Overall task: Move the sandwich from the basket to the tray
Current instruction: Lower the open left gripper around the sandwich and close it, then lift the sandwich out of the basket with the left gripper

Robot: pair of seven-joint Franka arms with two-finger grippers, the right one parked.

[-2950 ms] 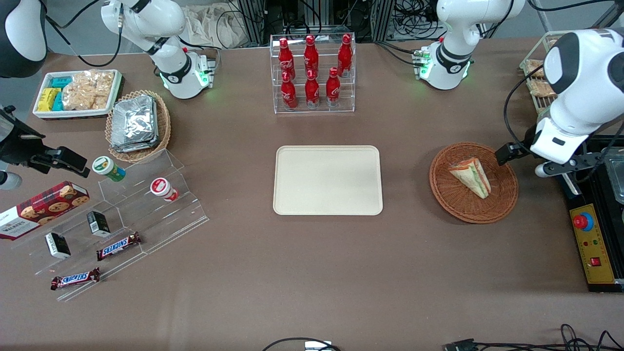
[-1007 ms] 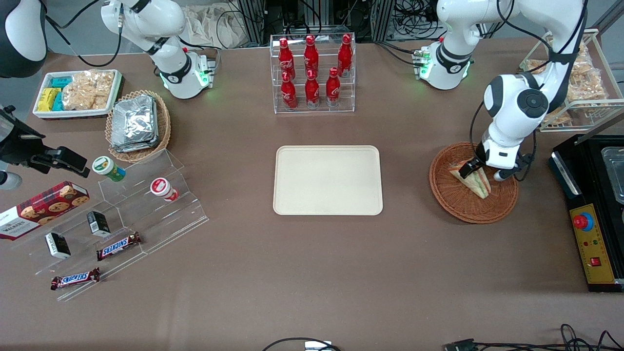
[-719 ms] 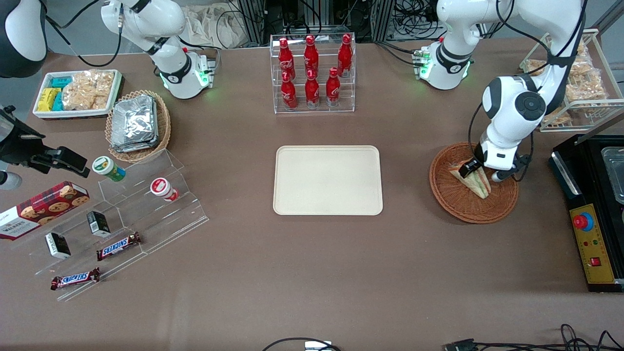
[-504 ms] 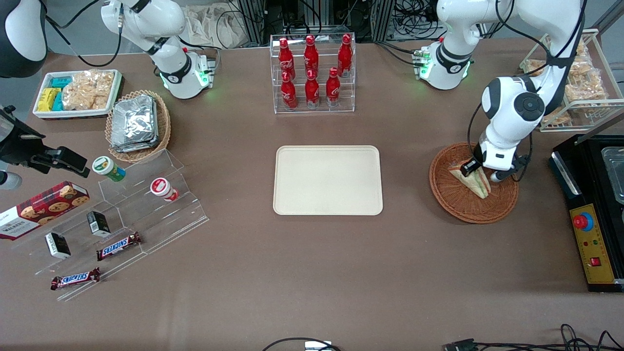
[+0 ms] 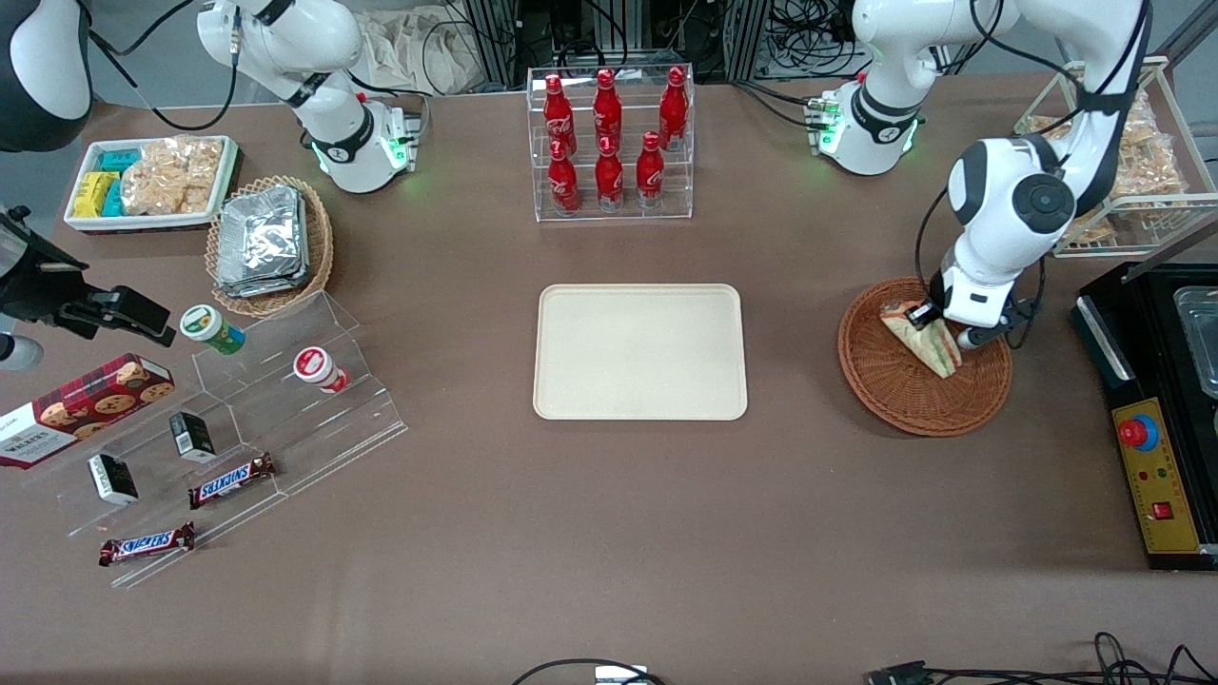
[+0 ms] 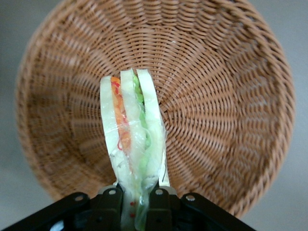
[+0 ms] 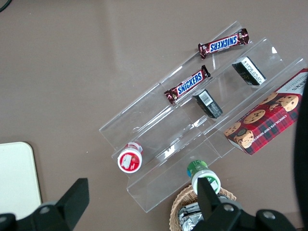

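The tool (image 5: 925,320) hung over the reddish-brown wicker basket (image 5: 890,400), its fingers (image 6: 109,207) pinching the wide end of the sandwich (image 5: 925,341). In the left wrist view the two black fingers pressed on either side of the wrapped wedge (image 6: 132,149), whose pale bread slices stood edge-up with orange filling on one side and green on the other, and the woven floor of the basket (image 6: 216,96) lay beneath it. The wedge appeared raised clear of the weave, though contact at its tip could not be ruled out. From the front, the sandwich sat over the basket's half farther from the camera, its point angled toward about 5 o'clock.

The cream-beige tray (image 5: 571,381) lay flat at the middle of the table (image 5: 609,533), well apart from the basket, at 9 o'clock from it. At 12 o'clock from the tray stood a clear rack of red bottles (image 5: 609,143). Toward the parked arm's end of the table sat a lighter wicker basket of foil packets (image 5: 262,243), a white tray of snacks (image 5: 147,181), and a clear stepped stand (image 5: 285,400) with Snickers bars (image 5: 231,480) and a cookie box (image 5: 81,404).
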